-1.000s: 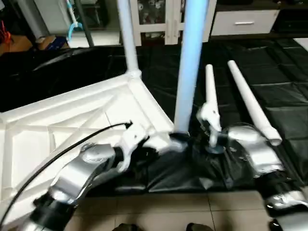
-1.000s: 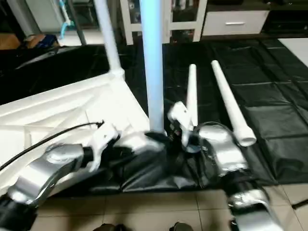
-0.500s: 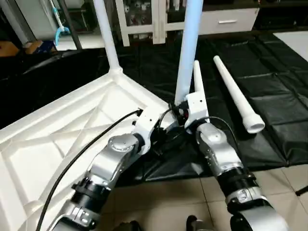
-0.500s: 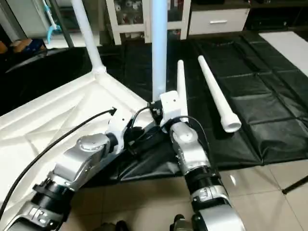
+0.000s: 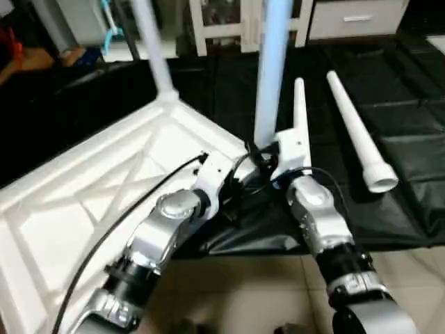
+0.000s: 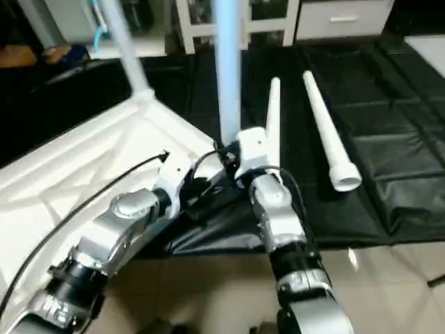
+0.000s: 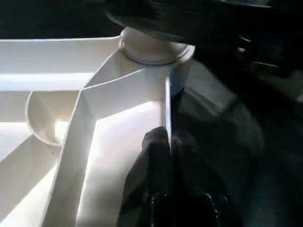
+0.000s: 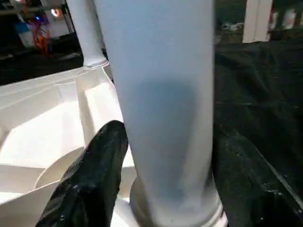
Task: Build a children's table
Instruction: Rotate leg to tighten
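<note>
The white tabletop (image 5: 83,202) lies upside down, its X-ribs up. One white leg (image 5: 154,56) stands in the far corner socket. A second leg (image 5: 273,76) stands upright in the near corner socket (image 7: 151,47). My right gripper (image 5: 261,158) is shut on the base of this near leg (image 8: 165,118), with a black finger (image 8: 94,175) on either side. My left gripper (image 5: 236,189) is shut on the tabletop's rim wall (image 7: 166,109) just beside that socket. Two loose legs (image 5: 300,111) (image 5: 354,132) lie side by side on the black sheet to the right.
A crinkled black sheet (image 5: 410,90) covers the work table under the parts. Beige tiles (image 5: 236,292) run along the near side. White cabinets (image 5: 354,17) stand at the back. A black cable (image 5: 125,216) trails over my left forearm.
The head view has shifted and tilted. Since a second ago my right gripper has come in against the upright near leg. The left gripper stays at the rim.
</note>
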You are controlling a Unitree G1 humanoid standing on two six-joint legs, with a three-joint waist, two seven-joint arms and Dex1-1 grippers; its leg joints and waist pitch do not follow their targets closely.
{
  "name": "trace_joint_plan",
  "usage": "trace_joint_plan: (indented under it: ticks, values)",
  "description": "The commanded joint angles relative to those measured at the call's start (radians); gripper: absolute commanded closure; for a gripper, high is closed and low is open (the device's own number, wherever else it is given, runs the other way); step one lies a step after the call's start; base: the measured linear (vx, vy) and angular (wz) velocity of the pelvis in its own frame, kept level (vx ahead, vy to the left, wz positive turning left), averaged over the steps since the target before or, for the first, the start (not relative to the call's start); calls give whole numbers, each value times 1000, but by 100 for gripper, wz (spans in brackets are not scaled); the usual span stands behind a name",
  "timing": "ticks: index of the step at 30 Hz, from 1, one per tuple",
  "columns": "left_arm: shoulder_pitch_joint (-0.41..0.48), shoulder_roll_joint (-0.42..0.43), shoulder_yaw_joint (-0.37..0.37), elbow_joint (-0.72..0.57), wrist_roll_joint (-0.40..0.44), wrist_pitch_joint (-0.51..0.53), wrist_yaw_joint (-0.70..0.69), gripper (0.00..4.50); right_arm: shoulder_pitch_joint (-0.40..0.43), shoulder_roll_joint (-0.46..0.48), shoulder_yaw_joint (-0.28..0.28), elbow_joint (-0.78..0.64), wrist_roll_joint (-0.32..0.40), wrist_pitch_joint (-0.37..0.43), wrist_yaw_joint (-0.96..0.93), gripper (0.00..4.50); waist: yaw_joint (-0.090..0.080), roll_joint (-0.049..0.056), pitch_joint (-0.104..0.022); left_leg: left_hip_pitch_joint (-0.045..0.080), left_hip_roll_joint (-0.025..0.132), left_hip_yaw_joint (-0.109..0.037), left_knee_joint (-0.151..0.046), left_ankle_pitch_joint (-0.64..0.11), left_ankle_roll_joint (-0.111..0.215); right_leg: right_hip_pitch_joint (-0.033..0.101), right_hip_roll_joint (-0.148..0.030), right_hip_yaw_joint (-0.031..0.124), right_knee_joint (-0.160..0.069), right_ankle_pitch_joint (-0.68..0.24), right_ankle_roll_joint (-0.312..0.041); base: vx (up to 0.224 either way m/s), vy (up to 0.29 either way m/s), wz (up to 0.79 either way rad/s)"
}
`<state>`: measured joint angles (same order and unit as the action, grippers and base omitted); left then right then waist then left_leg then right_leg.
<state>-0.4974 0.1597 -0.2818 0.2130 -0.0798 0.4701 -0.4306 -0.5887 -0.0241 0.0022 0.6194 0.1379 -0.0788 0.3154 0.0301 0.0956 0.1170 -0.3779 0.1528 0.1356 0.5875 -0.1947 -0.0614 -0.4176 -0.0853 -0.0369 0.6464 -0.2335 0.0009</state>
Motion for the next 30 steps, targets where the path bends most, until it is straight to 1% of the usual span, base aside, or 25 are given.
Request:
trace_joint_plan:
  ticks: [1, 2, 3, 4, 6, 7, 9, 10, 12, 13, 14, 15, 16, 17, 18, 19, 20, 21, 23, 24, 25, 27, 28, 29, 30]
  values:
    - [6, 21, 4, 68, 26, -32, -8, 450, 34, 16, 42, -54, 10, 13, 64, 140, -9, -18, -82, -3, 35, -1, -21, 223, 244, 62, -33, 29, -51, 355, -321, 0, 0, 0]
    - [4, 22, 2, 70, 25, -37, -14, 450, 38, 14, 43, -63, 9, 14, 67, 133, -9, -20, -81, -7, 37, 0, -21, 192, 256, 65, -36, 29, -54, 334, -328, 0, 0, 0]
    - [-3, 27, -4, 81, 29, -60, -34, 450, 64, -2, 50, -109, 6, 17, 82, 133, -10, -20, -74, -10, 44, 2, -27, 127, 265, 66, -42, 28, -62, 263, -337, 0, 0, 0]
    - [-10, 29, -8, 91, 33, -72, -42, 450, 83, -15, 59, -139, -2, 19, 90, 121, -10, -20, -68, -7, 49, 4, -32, 52, 256, 65, -45, 28, -72, 164, -334, 0, 0, 0]
    - [-19, 32, -9, 104, 37, -85, -48, 450, 104, -28, 65, -174, -10, 22, 95, 101, -9, -19, -66, -3, 53, 6, -37, -1, 235, 65, -47, 29, -79, 81, -325, 0, 0, 0]
    - [-28, 33, -8, 117, 39, -96, -51, 450, 119, -36, 67, -199, -13, 28, 94, 101, -15, -14, -59, -3, 58, 8, -47, -62, 199, 62, -46, 29, -88, -6, -309, 0, 0, 0]
    - [-40, 35, -8, 136, 41, -109, -57, 450, 138, -48, 73, -231, -19, 34, 96, 77, -20, -12, -59, 2, 60, 12, -52, -98, 161, 60, -47, 30, -92, -36, -297, 0, 0, 0]
    - [-50, 37, -9, 151, 44, -123, -60, 450, 152, -57, 78, -254, -25, 37, 98, 66, -24, -14, -57, -1, 59, 15, -56, -110, 145, 62, -46, 30, -96, -45, -286, 0, 0, 0]
    - [-95, 44, -7, 214, 61, -183, -68, 450, 206, -78, 89, -339, -30, 64, 106, 61, -26, -3, -56, 4, 61, 17, -59, -130, 134, 59, -45, 29, -102, -62, -273, 0, 0, 0]
    - [-118, 45, -3, 247, 69, -214, -68, 450, 228, -83, 91, -373, -32, 81, 105, 61, -26, -9, -58, 11, 61, 24, -59, -137, 125, 54, -43, 32, -105, -45, -266, 0, 0, 0]
    - [-126, 46, -2, 259, 72, -225, -68, 450, 235, -85, 91, -385, -32, 86, 104, 61, -27, -10, -59, 6, 60, 24, -59, -125, 125, 58, -44, 32, -104, -31, -263, 0, 0, 0]
    - [-153, 45, 4, 298, 77, -255, -69, 450, 256, -89, 95, -412, -34, 98, 104, 61, -29, -5, -61, -2, 59, 21, -60, -102, 127, 64, -47, 30, -99, -4, -262, 0, 0, 0]
    - [-176, 45, 8, 332, 83, -282, -70, 450, 271, -92, 99, -430, -37, 106, 101, 61, -30, -4, -62, 2, 60, 22, -61, -109, 128, 59, -45, 29, -101, 7, -259, 0, 0, 0]
    - [-201, 43, 10, 367, 89, -309, -69, 450, 285, -94, 102, -443, -40, 116, 96, 61, -30, 3, -64, 3, 59, 20, -60, -111, 126, 59, -45, 28, -100, 17, -260, 0, 0, 0]
    - [-214, 42, 13, 385, 91, -321, -65, 450, 290, -95, 104, -447, -45, 119, 92, 61, -31, 2, -66, 6, 61, 21, -61, -110, 126, 60, -45, 26, -100, 31, -263, 0, 0, 0]
    - [-237, 38, 20, 418, 98, -345, -50, 450, 295, -95, 107, -447, -54, 120, 83, 61, -32, 1, -70, 1, 59, 20, -56, -62, 139, 62, -46, 24, -93, 110, -277, 0, 0, 0]
    - [-248, 38, 18, 435, 105, -364, -41, 450, 297, -94, 107, -448, -55, 121, 79, 61, -32, 0, -73, 3, 58, 21, -53, -49, 145, 62, -47, 25, -90, 140, -286, 0, 0, 0]
    - [-252, 38, 18, 441, 107, -370, -39, 450, 297, -94, 108, -448, -55, 121, 78, 61, -31, 1, -78, -3, 56, 21, -46, 3, 170, 64, -49, 25, -82, 209, -295, 0, 0, 0]
    - [-271, 34, 24, 473, 104, -406, -40, 450, 297, -89, 108, -460, -57, 131, 68, 61, -29, 0, -79, -8, 53, 22, -38, 64, 212, 63, -51, 23, -75, 282, -302, 0, 0, 0]
    - [-278, 30, 40, 482, 88, -415, -45, 450, 297, -87, 109, -468, -57, 139, 65, 61, -28, -1, -77, -8, 54, 24, -38, 55, 228, 62, -53, 23, -77, 273, -307, 0, 0, 0]
    - [-283, 22, 64, 487, 62, -419, -56, 407, 299, -86, 110, -478, -58, 149, 62, 60, -27, -3, -76, -9, 56, 24, -39, 45, 233, 65, -56, 23, -77, 251, -310, 0, 0, 0]
    - [-291, 13, 107, 489, 22, -429, -64, 396, 302, -85, 112, -492, -59, 162, 60, 60, -25, -4, -75, -10, 57, 24, -40, 26, 238, 65, -58, 23, -80, 209, -315, 0, 0, 0]
    - [-294, 11, 123, 489, 9, -436, -67, 396, 303, -85, 112, -497, -59, 167, 59, 60, -23, 0, -73, -7, 61, 24, -42, 9, 234, 60, -57, 22, -83, 177, -320, 0, 0, 0]
    - [-300, 16, 142, 486, -6, -442, -72, 389, 304, -84, 114, -500, -57, 172, 57, 60, -25, -9, -75, -8, 61, 25, -42, 4, 233, 62, -55, 22, -83, 167, -321, 0, 0, 0]
    - [-298, 20, 146, 476, -11, -437, -75, 376, 303, -83, 115, -499, -57, 172, 57, 60, -23, -6, -75, -7, 61, 24, -43, 0, 229, 62, -55, 21, -81, 148, -318, 0, 0, 0]
